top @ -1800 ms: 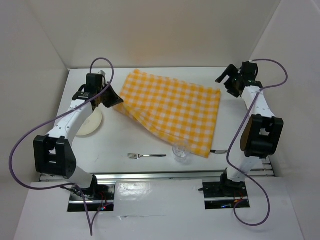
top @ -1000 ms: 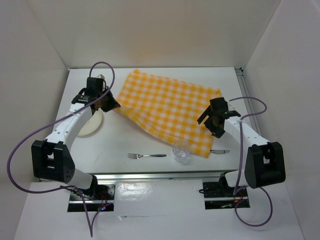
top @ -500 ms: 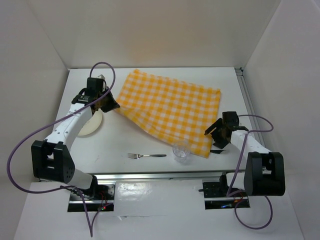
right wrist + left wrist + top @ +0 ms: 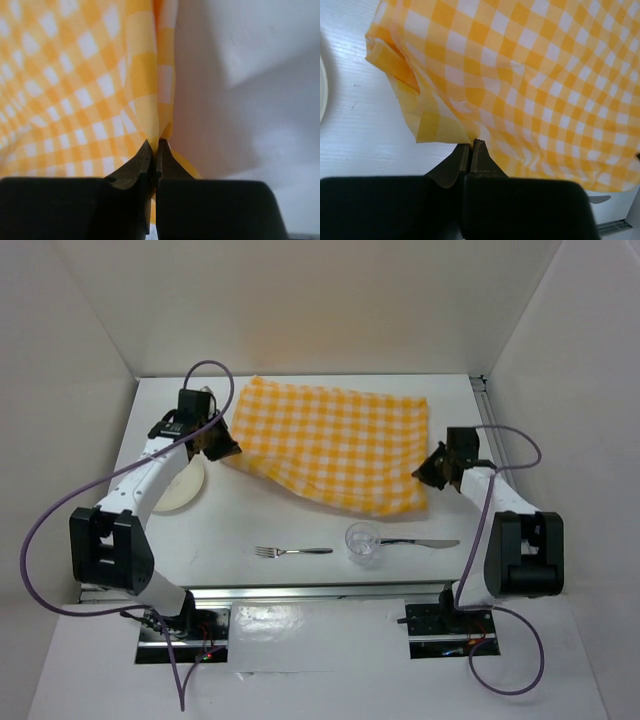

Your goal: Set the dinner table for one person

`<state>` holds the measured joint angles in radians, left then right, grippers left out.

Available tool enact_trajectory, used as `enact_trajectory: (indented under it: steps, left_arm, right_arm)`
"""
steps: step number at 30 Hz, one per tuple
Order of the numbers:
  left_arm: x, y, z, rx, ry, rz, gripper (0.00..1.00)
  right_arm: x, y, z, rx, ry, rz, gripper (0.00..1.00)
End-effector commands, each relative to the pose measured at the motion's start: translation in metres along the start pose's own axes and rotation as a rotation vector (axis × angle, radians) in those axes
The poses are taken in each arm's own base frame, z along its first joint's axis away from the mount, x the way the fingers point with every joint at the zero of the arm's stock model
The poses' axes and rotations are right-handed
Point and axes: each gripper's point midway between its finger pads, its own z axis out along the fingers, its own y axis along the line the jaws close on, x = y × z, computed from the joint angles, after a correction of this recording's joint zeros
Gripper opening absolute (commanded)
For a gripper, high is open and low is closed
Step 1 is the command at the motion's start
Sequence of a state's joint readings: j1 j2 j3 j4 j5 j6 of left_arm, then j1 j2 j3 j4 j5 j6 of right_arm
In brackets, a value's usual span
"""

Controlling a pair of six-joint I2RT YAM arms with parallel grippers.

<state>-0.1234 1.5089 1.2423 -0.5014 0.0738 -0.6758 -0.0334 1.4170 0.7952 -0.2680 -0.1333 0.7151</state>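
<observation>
A yellow-and-white checked cloth (image 4: pixel 330 445) lies spread across the back half of the white dinner table (image 4: pixel 250 525). My left gripper (image 4: pixel 222 448) is shut on the cloth's left corner, which is bunched and folded at the fingertips (image 4: pixel 471 144). On the other side, my right gripper (image 4: pixel 428 468) pinches the cloth's right edge (image 4: pixel 155 144), and the fabric (image 4: pixel 75 90) rises in a fold from the jaws. Along the front lie a fork (image 4: pixel 292 551), a clear glass (image 4: pixel 364 543) and a knife (image 4: pixel 420 542).
A cream plate (image 4: pixel 180 487) sits at the left, partly under my left arm; its rim shows in the left wrist view (image 4: pixel 321 95). White walls enclose the table on three sides. A metal rail (image 4: pixel 330 592) runs along the near edge by the arm bases.
My right gripper came down to the cloth's right side, shut on it and drew it back. The cloth now lies straighter and farther back, and the whole knife shows. The left arm barely shifted.
</observation>
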Motion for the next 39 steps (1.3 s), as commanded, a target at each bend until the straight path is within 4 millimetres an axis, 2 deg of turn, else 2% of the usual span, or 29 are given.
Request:
enact_trajectory:
  steps: [1, 2, 3, 4, 5, 7, 8, 12, 13, 15, 16, 17, 18, 19, 20, 22, 24, 25, 27, 28, 29, 30, 31, 32, 33, 34, 35, 37, 39]
  left_arm:
    - [-0.039, -0.021, -0.002, 0.030, -0.080, 0.036, 0.00]
    - [-0.047, -0.017, -0.002, 0.016, -0.084, 0.021, 0.00]
    - [-0.064, -0.024, -0.008, 0.028, -0.115, 0.018, 0.00]
    - [-0.068, -0.022, -0.003, 0.026, -0.105, 0.010, 0.00]
    - [-0.079, -0.019, -0.007, 0.024, -0.130, -0.003, 0.00]
    - [-0.083, -0.017, -0.011, 0.028, -0.132, -0.011, 0.00]
    - [-0.083, -0.017, -0.011, 0.028, -0.132, -0.011, 0.00]
    - [-0.065, -0.007, -0.015, 0.013, -0.109, -0.014, 0.00]
    - [-0.050, 0.007, -0.010, -0.014, -0.077, -0.026, 0.00]
    - [-0.036, 0.015, -0.014, -0.020, -0.067, -0.039, 0.00]
    - [-0.014, 0.029, -0.009, -0.048, -0.023, -0.058, 0.00]
    - [-0.004, 0.034, -0.010, -0.058, -0.008, -0.061, 0.00]
    - [0.008, 0.039, -0.010, -0.059, 0.014, -0.076, 0.00]
    - [0.022, 0.050, -0.011, -0.084, 0.027, -0.079, 0.00]
    - [0.030, 0.059, -0.011, -0.124, 0.046, -0.091, 0.25]
    - [0.027, 0.071, -0.023, -0.210, 0.034, -0.081, 0.65]
    - [0.016, 0.074, -0.035, -0.268, 0.027, -0.068, 1.00]
    - [-0.012, 0.060, -0.049, -0.247, -0.042, -0.046, 1.00]
    - [-0.036, 0.047, -0.061, -0.227, -0.100, -0.019, 1.00]
    - [-0.046, 0.038, -0.067, -0.201, -0.122, -0.005, 0.97]
    - [-0.057, 0.023, -0.070, -0.143, -0.137, 0.030, 0.89]
    - [-0.059, 0.019, -0.066, -0.124, -0.131, 0.040, 0.81]
    - [-0.061, 0.016, -0.062, -0.109, -0.126, 0.041, 0.66]
    - [-0.061, 0.011, -0.055, -0.082, -0.113, 0.052, 0.37]
    - [-0.060, 0.011, -0.047, -0.078, -0.097, 0.052, 0.22]
    - [-0.051, 0.017, -0.027, -0.095, -0.039, 0.046, 0.09]
    - [-0.045, 0.021, -0.014, -0.106, -0.001, 0.041, 0.00]
    - [-0.020, 0.032, 0.022, -0.153, 0.105, 0.022, 0.00]
    - [-0.005, 0.038, 0.043, -0.183, 0.153, 0.033, 0.00]
  right_arm:
    - [-0.075, 0.061, -0.009, -0.110, -0.169, -0.090, 0.00]
    - [-0.080, 0.063, 0.004, -0.087, -0.145, -0.098, 0.00]
    - [-0.088, 0.072, 0.006, -0.098, -0.141, -0.112, 0.00]
    - [-0.114, 0.097, -0.001, -0.134, -0.185, -0.131, 0.00]
    - [-0.111, 0.094, 0.014, -0.111, -0.142, -0.127, 0.00]
    - [-0.126, 0.106, 0.018, -0.118, -0.153, -0.150, 0.00]
    - [-0.118, 0.104, 0.029, -0.103, -0.123, -0.153, 0.00]
    - [-0.095, 0.090, 0.036, -0.074, -0.086, -0.171, 0.00]
    - [-0.089, 0.084, 0.037, -0.068, -0.077, -0.159, 0.00]
    - [-0.063, 0.066, 0.040, -0.050, -0.045, -0.149, 0.00]
    - [-0.041, 0.049, 0.044, -0.018, 0.002, -0.138, 0.00]
    - [-0.039, 0.047, 0.041, -0.019, -0.014, -0.130, 0.06]
    - [-0.030, 0.045, 0.042, -0.020, -0.002, -0.139, 0.18]
    - [-0.015, 0.037, 0.045, -0.005, 0.029, -0.159, 0.36]
    - [-0.014, 0.037, 0.042, 0.006, 0.022, -0.179, 0.73]
    - [-0.011, 0.035, 0.040, 0.036, 0.012, -0.221, 0.92]
    - [-0.013, 0.047, 0.036, 0.044, -0.002, -0.258, 1.00]
    - [-0.022, 0.048, 0.033, 0.064, -0.030, -0.258, 1.00]
    - [-0.033, 0.073, 0.024, 0.044, -0.065, -0.291, 1.00]
    - [-0.041, 0.078, 0.020, 0.045, -0.086, -0.291, 1.00]
    - [-0.051, 0.097, 0.013, 0.011, -0.114, -0.307, 1.00]
    - [-0.050, 0.104, 0.009, 0.009, -0.116, -0.317, 1.00]
    - [-0.053, 0.108, 0.010, 0.004, -0.121, -0.317, 1.00]
    - [-0.051, 0.113, 0.008, -0.003, -0.117, -0.326, 1.00]
    - [-0.046, 0.120, 0.009, -0.021, -0.103, -0.335, 0.98]
    - [-0.045, 0.121, 0.009, -0.029, -0.095, -0.335, 0.96]
    - [-0.038, 0.119, 0.013, -0.034, -0.065, -0.328, 0.95]
    - [-0.027, 0.110, 0.019, -0.002, -0.039, -0.298, 0.89]
    - [-0.016, 0.094, 0.025, 0.035, -0.014, -0.289, 0.85]
